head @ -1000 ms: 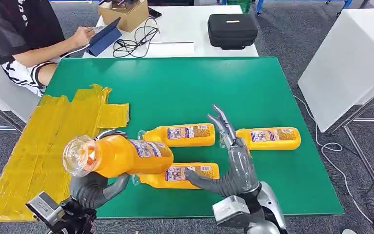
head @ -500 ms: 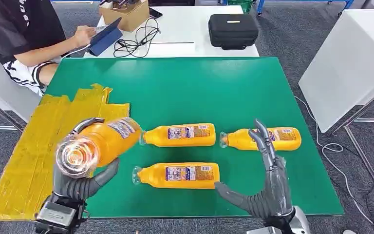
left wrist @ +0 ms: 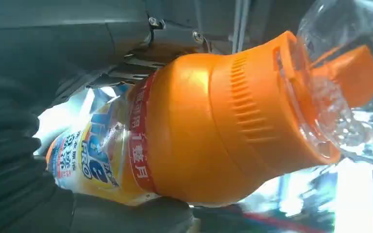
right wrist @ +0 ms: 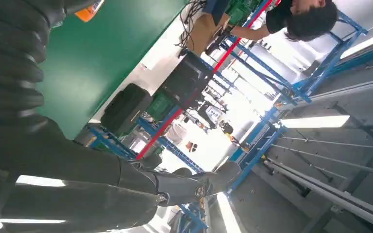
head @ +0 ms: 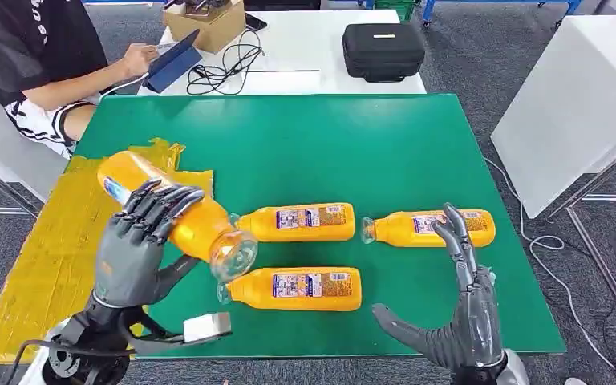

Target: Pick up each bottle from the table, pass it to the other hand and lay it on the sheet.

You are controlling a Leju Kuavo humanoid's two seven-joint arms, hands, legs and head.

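We count four orange bottles: our left hand (head: 140,241) grips one bottle (head: 178,215) over the yellow sheet's (head: 44,249) edge; three (head: 297,222) lie on the green table (head: 329,144). Our right hand (head: 457,321) is spread, holding nothing.

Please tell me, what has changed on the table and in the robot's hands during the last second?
The left hand, gripping the orange plastic bottle with a clear cap, turned it over: the cap now points toward the table's middle, the base over the yellow sheet. The right hand moved, open, to the right. The three orange bottles lying on the green table stayed put.
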